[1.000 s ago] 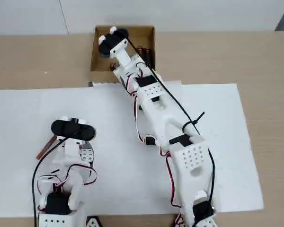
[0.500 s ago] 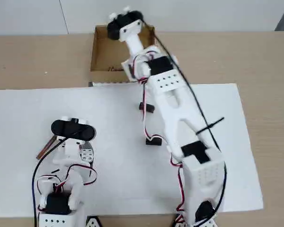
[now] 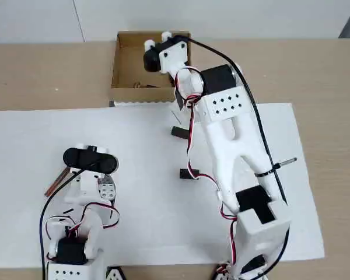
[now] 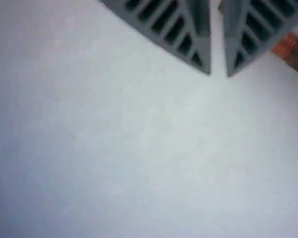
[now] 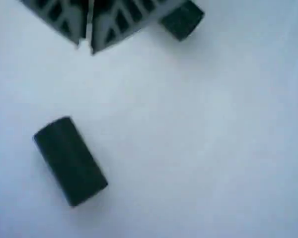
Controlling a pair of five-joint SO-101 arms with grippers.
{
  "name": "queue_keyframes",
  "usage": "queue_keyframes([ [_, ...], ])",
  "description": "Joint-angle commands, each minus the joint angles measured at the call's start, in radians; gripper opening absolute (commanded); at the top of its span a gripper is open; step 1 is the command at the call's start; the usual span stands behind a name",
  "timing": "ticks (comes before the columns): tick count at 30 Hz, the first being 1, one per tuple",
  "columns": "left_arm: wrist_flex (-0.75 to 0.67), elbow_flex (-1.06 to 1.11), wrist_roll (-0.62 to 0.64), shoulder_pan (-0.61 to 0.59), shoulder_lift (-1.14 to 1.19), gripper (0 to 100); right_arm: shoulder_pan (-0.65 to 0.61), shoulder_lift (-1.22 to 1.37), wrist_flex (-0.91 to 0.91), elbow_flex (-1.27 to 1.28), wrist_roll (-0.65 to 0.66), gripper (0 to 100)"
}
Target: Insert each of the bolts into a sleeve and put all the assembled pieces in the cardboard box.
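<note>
The right gripper [image 5: 86, 45] has its fingers almost meeting on nothing above the white paper [image 3: 35, 146], with a black sleeve [image 5: 69, 161] near them and a second sleeve [image 5: 181, 20] just beside them. Its arm stretches toward the cardboard box [image 3: 130, 61], where copper-coloured pieces [image 3: 141, 86] lie by the near wall. The left gripper [image 4: 218, 73], barely parted and empty, hangs beside a copper bolt [image 4: 293, 47]

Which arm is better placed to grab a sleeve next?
Right. The right gripper hangs close to two sleeves; the left gripper sits far off beside a bolt.
</note>
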Motion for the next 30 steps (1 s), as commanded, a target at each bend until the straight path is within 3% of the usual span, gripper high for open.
queue_keyframes([
  [1,-0.029,-0.005,-0.003,-0.002,-0.012,1,-0.002,-0.085,0.035,-0.009,0.048,0.4],
  [13,-0.029,-0.005,-0.003,-0.002,-0.012,1,-0.153,-0.361,0.030,0.509,0.161,0.7],
  [20,-0.029,-0.005,-0.003,-0.002,-0.012,1,-0.148,-0.401,0.010,0.629,0.282,19.1],
  [30,-0.029,-0.005,0.000,-0.003,-0.012,1,-0.148,-0.398,-0.156,0.783,0.404,19.8],
])
